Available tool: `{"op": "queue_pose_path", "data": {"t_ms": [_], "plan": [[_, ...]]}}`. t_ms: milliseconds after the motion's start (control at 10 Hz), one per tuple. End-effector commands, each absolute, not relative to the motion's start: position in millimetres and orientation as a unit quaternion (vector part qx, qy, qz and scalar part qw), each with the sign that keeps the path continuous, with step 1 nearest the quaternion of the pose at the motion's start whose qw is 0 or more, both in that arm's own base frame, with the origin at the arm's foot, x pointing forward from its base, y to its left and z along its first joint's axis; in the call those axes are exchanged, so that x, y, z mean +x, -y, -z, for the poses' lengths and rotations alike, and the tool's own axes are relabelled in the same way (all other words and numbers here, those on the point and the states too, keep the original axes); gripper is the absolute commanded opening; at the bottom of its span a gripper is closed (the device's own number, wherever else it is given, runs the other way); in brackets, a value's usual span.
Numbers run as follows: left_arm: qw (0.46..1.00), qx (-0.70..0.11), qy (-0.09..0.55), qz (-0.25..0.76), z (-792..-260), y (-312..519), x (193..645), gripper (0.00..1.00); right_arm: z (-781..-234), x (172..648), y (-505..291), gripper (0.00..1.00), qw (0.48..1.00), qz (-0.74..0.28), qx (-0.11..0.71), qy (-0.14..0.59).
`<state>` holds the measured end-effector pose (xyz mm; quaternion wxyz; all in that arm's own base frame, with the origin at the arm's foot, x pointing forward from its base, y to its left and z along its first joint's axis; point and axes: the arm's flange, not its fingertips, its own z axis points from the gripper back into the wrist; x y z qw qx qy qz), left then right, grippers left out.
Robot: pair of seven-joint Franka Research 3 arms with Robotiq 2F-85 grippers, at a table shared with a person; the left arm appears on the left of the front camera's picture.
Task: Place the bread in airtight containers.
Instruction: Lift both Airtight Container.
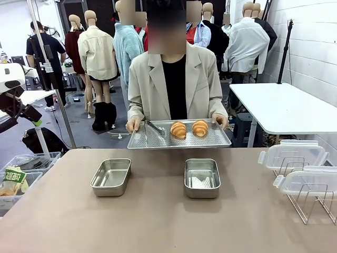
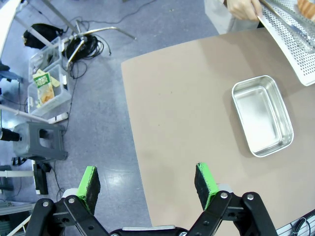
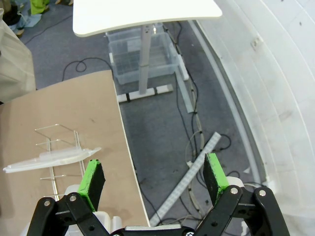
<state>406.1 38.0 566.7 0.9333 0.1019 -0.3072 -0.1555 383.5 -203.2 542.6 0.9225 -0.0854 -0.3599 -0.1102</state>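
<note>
Table (image 1: 158, 221): left container (image 1: 111, 177), right container (image 1: 202, 178) both empty.

Table (image 1: 158, 221) bare between left container (image 1: 111, 177) and right container (image 1: 202, 177) — racked lids (image 1: 308, 183) crowd right edge

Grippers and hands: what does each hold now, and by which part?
Both the left gripper and the right gripper are open and empty. The person's hands hold the perforated tray by its two short ends.
</note>
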Motion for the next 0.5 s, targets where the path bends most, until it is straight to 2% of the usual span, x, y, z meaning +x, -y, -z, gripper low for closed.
{"op": "queue_pose_path", "data": {"t_ms": [0, 200, 400], "plan": [[0.933, 0.11, 0.306, 0.155, -567.0, -39.6, 407.5, 1.0, -540.1, 382.2, 203.3, 1.0, 0.924, 0.104, -0.088, 0.357], [0.933, 0.11, 0.306, 0.155, -567.0, -39.6, 407.5, 1.0, -542.6, 383.5, 203.1, 1.0, 0.922, 0.11, -0.085, 0.36], [0.933, 0.094, 0.303, 0.171, -565.9, -20.4, 413.4, 1.0, -582.4, 395.0, 147.5, 1.0, 0.927, 0.046, -0.056, 0.369]]}}
